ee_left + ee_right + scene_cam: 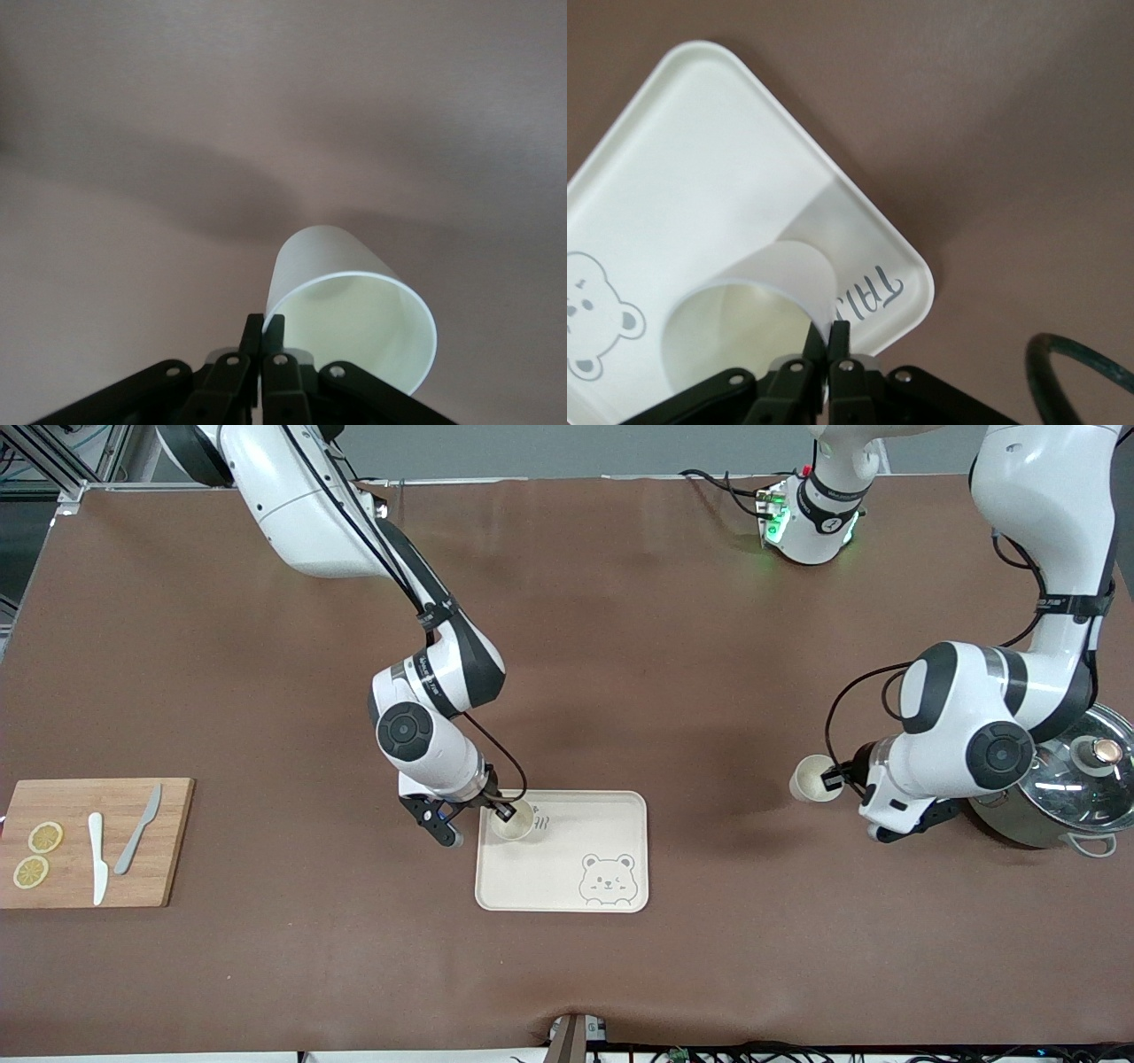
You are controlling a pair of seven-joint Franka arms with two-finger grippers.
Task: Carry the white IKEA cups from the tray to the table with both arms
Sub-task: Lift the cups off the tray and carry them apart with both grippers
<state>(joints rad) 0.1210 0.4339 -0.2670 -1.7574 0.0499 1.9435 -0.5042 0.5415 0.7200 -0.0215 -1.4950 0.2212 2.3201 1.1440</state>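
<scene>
2 cups, both pinched at the rim.
Right gripper clamps cup 1 by its wall over the tray, axis vertical, mouth up. Left gripper clamps cup 2 above bare table, upright w/ slight tilt.

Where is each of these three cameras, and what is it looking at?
Front view: high across the table, facing both arms; tray, pot, cutting board.
Left wrist view: on the left arm, over the left gripper pinching a cup.
Right wrist view: on the right arm, over the right gripper pinching a cup.
Shared: both cups, tray.
</scene>
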